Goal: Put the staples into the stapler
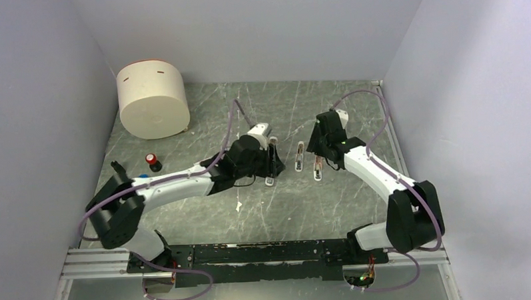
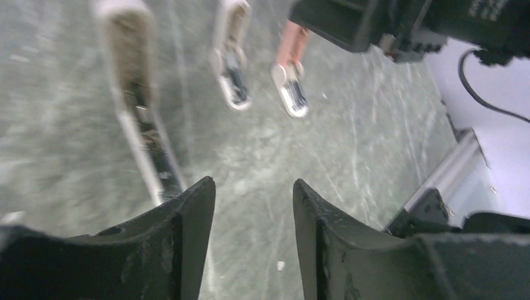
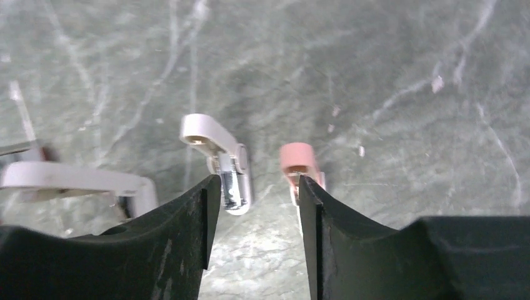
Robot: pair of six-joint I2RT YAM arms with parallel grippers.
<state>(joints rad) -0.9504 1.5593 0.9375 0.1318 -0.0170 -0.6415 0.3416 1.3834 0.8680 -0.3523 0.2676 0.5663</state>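
My left hand [image 2: 253, 184] and right hand [image 3: 259, 181] are both spread and empty, the stapler [image 2: 134, 94] lying open on the worktop [image 2: 350, 162] just ahead-left of the left hand, I judge so its channel faces up.

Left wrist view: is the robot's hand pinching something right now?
No, the left gripper stands open, and only the table shows in the gap.

L gripper [image 2: 254, 184] jaws apart, stapler [image 2: 134, 94] beside, white pc [image 2: 230, 59], pink pc [image 2: 290, 62] ahead
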